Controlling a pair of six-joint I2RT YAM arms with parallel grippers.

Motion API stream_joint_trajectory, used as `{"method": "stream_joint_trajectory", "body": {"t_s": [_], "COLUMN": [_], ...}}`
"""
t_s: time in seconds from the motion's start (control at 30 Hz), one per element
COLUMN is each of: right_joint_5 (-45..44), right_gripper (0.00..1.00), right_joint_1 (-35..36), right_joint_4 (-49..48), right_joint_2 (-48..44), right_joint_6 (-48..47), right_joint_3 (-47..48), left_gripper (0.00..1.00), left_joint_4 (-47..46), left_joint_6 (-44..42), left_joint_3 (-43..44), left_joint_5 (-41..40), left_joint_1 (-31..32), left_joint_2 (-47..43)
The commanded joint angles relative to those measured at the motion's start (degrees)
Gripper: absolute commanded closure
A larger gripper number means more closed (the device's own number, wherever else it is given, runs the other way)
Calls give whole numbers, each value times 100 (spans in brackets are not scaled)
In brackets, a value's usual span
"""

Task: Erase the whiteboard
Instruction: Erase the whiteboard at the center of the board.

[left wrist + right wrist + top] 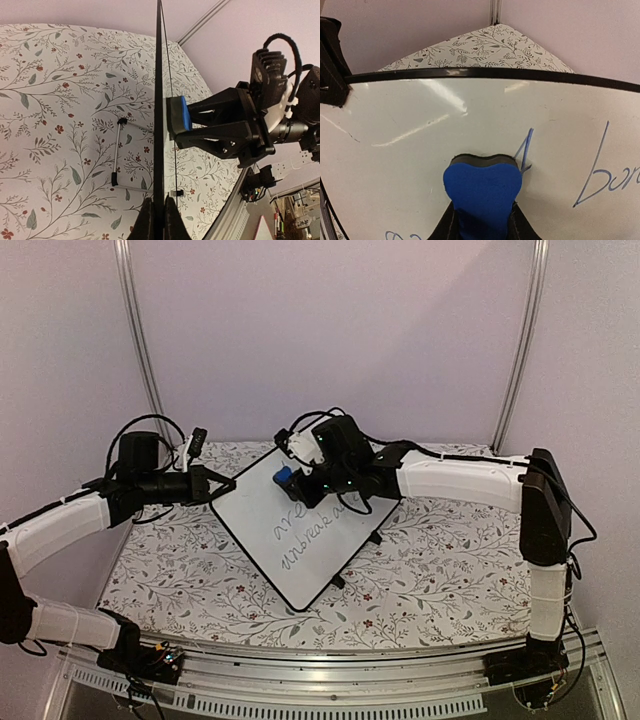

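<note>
Whiteboard (290,535) with a thin black rim, turned corner-on to the two arms, in the middle of a table (440,570) covered in a floral print. Blue handwriting (312,530) runs across the board in three slanted lines. The left gripper (222,487) reaches in from the left, and its fingers are pinched tight on the rim at the board's left corner. The right gripper (295,480) comes in from the right over the board's far part. Its fingers are clamped around a small blue eraser (284,477). The eraser's dark felt face is pressed against the white surface, just beside one blue pen stroke.
</note>
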State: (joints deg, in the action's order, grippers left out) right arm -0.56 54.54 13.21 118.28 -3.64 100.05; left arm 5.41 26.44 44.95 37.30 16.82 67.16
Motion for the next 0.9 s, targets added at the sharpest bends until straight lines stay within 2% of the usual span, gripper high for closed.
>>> {"method": "stream_joint_trajectory", "body": {"t_s": [0.0, 0.23, 0.67, 0.87], "right_joint_5": [90, 213, -183, -160], "right_gripper": [86, 86, 86, 86], "right_joint_1": [-84, -84, -199, -243], "right_joint_4": [374, 231, 458, 543], "right_joint_2": [-81, -299, 390, 461], "right_joint_6": [62, 170, -46, -76], "right_joint_3": [-721, -1062, 628, 594], "left_gripper": [100, 100, 100, 100], "left_joint_4": [-198, -198, -185, -184], "left_joint_6": [-360, -361, -367, -377], "left_joint_3": [81, 81, 75, 84], "left_joint_5": [234, 234, 216, 224], "left_joint_1": [75, 75, 69, 70], "left_joint_2": [-73, -71, -78, -104]}}
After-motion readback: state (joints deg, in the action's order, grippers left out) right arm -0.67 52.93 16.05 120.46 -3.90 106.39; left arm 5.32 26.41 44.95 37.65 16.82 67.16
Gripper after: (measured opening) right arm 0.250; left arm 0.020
